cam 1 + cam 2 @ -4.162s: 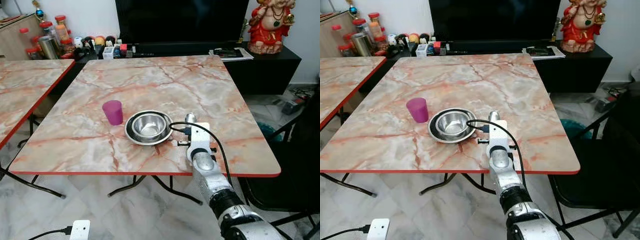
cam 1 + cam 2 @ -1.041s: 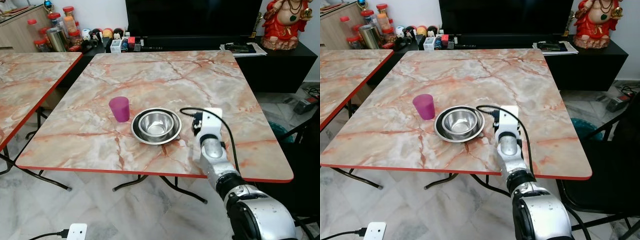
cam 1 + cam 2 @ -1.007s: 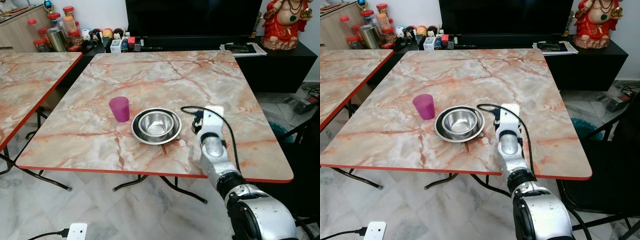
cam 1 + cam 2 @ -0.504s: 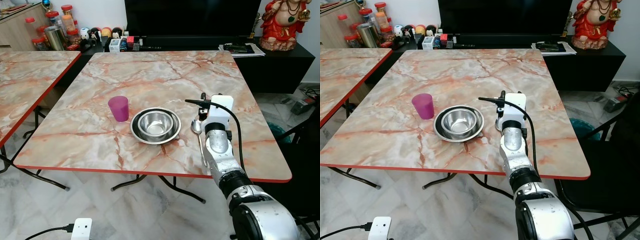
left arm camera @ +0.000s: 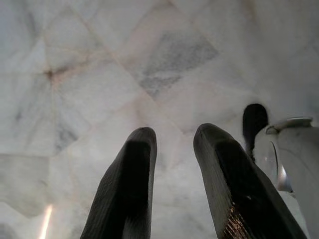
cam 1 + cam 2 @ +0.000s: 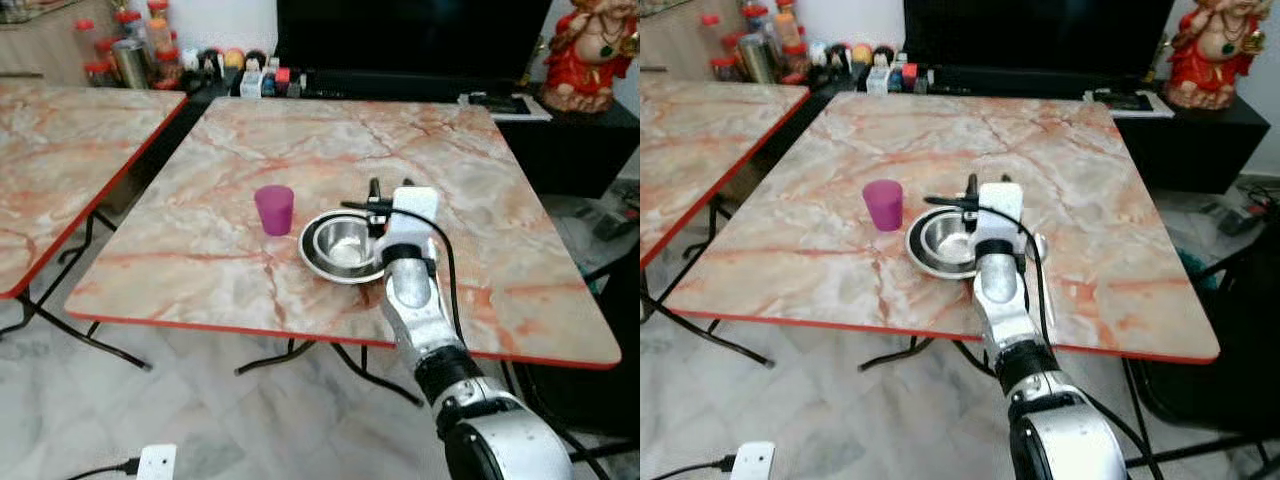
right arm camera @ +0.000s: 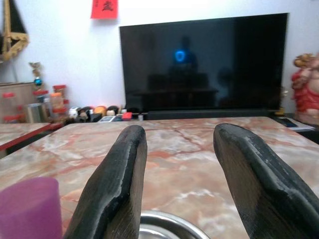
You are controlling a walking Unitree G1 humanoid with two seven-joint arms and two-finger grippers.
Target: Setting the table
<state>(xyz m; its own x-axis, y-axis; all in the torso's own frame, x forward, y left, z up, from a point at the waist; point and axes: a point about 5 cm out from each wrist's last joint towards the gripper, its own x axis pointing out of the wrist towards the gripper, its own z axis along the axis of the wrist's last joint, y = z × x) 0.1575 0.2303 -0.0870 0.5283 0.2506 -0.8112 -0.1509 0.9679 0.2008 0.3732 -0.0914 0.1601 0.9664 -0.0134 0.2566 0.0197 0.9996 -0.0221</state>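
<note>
A steel bowl point(image 6: 342, 243) sits in a steel plate point(image 6: 923, 257) near the front of the marble table point(image 6: 300, 150). A purple cup point(image 6: 273, 209) stands just left of them. A spoon point(image 6: 1044, 280) lies on the table right of the plate, partly behind my right arm. My right gripper point(image 6: 374, 190) is open and holds nothing, raised over the bowl's right side; its wrist view looks past the fingers point(image 7: 119, 169) at the cup point(image 7: 30, 206) and the bowl's rim point(image 7: 169, 230). My left gripper point(image 5: 172, 132) hangs idle over the floor, open.
A second marble table point(image 6: 60, 150) stands to the left. Behind the table is a black TV console point(image 6: 1180, 130) with jars, small items and a red statue point(image 6: 1205, 45). A black chair point(image 6: 1240, 330) is at the right. The white camera housing on my left gripper is above the floor.
My right gripper has risen from the table beside the plate and swung left over the bowl. The spoon now lies uncovered. The camera has shifted.
</note>
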